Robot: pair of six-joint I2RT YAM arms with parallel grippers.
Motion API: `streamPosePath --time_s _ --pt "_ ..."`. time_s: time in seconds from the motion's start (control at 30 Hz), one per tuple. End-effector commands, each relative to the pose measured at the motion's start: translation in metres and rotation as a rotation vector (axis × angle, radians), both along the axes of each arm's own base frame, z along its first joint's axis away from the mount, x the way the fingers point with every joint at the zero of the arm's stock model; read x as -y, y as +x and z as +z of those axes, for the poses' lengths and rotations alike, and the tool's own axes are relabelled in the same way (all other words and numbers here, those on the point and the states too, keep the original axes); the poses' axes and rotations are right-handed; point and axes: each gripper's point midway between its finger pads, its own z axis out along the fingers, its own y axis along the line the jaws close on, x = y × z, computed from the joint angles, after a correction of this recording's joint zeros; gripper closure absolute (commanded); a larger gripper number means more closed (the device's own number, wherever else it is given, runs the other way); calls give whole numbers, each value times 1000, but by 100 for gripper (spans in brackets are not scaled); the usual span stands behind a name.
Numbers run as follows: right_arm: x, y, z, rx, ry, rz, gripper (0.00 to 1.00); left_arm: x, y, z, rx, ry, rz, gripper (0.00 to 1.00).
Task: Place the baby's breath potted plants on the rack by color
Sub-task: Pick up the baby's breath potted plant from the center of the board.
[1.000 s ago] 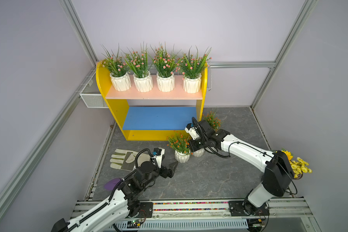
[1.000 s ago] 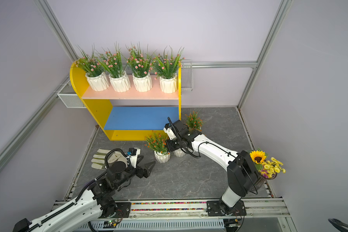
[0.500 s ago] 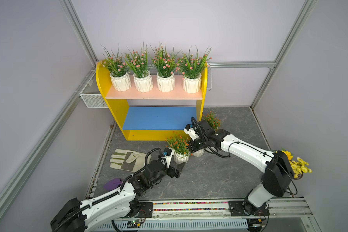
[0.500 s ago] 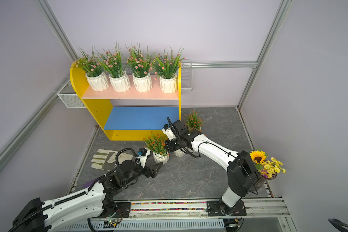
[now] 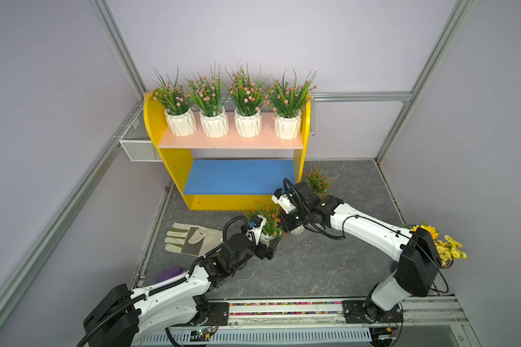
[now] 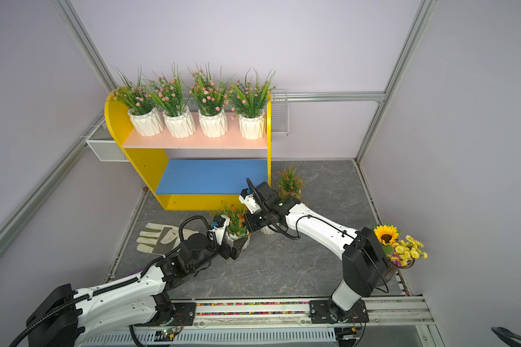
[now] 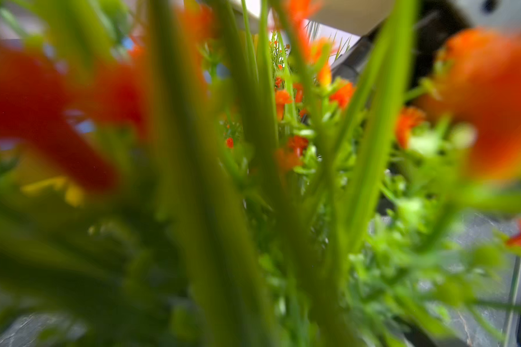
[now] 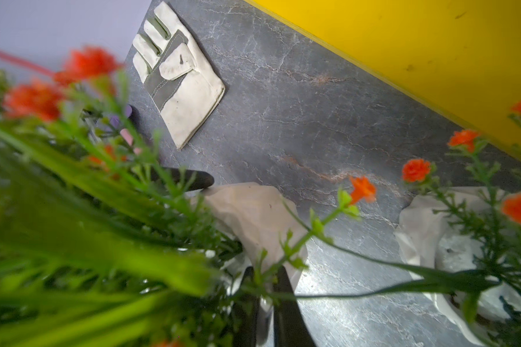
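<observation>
While four pink-blossomed plants (image 5: 214, 126) are standing in a row on the pale pink upper board (image 5: 229, 143) of the rack (image 5: 151, 120), its blue lower board (image 5: 238, 177) is lying bare, and the orange-red plants (image 5: 268, 217) are sitting on the grey marbled floor (image 5: 313, 264) just in front of it. My right gripper (image 8: 264, 276) is clamping the rim of one white pot (image 8: 253, 216), with the rim showing between its two black fingers (image 8: 286, 315). My left gripper (image 6: 235, 247) is standing wide apart on either side of the same pot; whether it is touching that pot I cannot tell, since the left wrist view is showing only blurred stems and blossoms. A third orange-red plant (image 5: 316, 180) is standing behind my right arm, beside the rack's right panel (image 5: 298, 168). I am judging these pots to be light, rigid and a little slick, their facets offering flat faces. The sprigs are looking soft and springy, useless for lifting. I am favouring the rim or the pot's body for a hold, keeping it upright, since tall foliage is probably making it tippy.
</observation>
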Motion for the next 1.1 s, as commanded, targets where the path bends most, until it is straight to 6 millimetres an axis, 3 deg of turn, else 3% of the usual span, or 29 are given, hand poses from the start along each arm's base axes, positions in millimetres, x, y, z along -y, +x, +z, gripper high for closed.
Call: streamPosePath --time_s 0.0,0.23,0.53,0.8,0.9,1.07 --pt "-11 -6 33 43 111 32 90 9 3 14 26 -19 -10 0" --pt "-11 -11 36 47 116 40 90 13 5 9 15 -3 -13 1" --pt "-11 -15 28 30 119 44 90 17 6 10 16 2 -22 15" --pt "-10 -15 21 27 113 36 87 21 7 9 13 1 -33 41" --pt "-7 -12 21 34 115 20 84 19 10 9 9 6 -14 59" --pt "0 -6 20 36 123 -7 81 18 12 7 1 17 4 68"
